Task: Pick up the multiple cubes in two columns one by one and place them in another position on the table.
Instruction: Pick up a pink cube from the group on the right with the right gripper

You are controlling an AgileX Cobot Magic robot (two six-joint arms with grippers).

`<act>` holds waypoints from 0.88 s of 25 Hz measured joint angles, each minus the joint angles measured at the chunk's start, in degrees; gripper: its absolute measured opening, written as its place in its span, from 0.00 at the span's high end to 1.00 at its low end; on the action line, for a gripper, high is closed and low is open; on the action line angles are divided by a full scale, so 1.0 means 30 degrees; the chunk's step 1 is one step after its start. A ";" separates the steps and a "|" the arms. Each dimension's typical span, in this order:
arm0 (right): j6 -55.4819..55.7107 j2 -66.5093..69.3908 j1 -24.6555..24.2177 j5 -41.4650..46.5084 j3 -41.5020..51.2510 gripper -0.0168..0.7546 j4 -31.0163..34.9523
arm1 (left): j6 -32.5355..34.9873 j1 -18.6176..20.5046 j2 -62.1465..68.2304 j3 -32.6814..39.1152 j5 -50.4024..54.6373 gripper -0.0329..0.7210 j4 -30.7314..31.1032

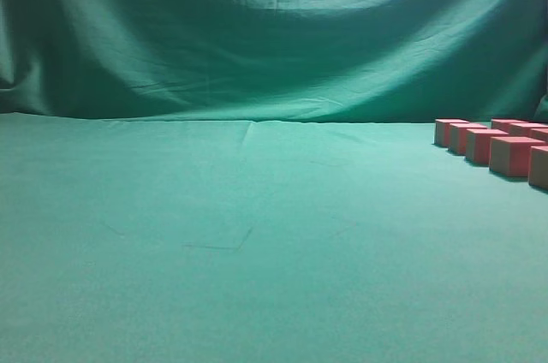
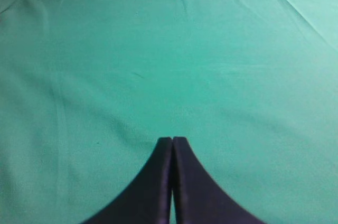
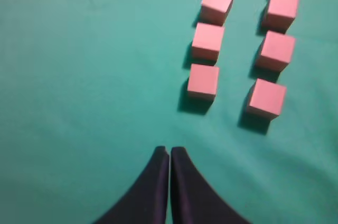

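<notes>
cubes (image 3: pixel 203 82): pink, matte, sharp-edged, sitting in two columns on the green desk (image 3: pixel 79 102), ahead and right of the right claw (image 3: pixel 169 150) | right claw: pressed together, gripping nothing | left claw (image 2: pixel 172 139): pressed together, hanging over bare cloth

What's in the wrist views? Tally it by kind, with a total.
Pink cubes: 8, two columns of 4, farthest pair cut by the frame.
Grippers, jaws shut: 2, left gripper and right gripper.
Total: 10.
</notes>
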 joint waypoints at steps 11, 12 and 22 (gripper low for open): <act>0.2896 0.8017 0.1065 0.0070 -0.3344 0.98 -0.3005 | 0.0000 0.0000 0.0000 0.0000 0.0000 0.96 0.0000; 0.2926 0.8636 0.1077 0.0070 -0.3511 0.92 -0.3041 | 0.0000 0.0000 0.0000 0.0000 0.0000 0.96 0.0000; 0.2892 1.2434 0.1109 -0.1827 -0.4462 0.28 -0.3077 | 0.0000 0.0000 0.0000 0.0000 0.0000 0.96 0.0000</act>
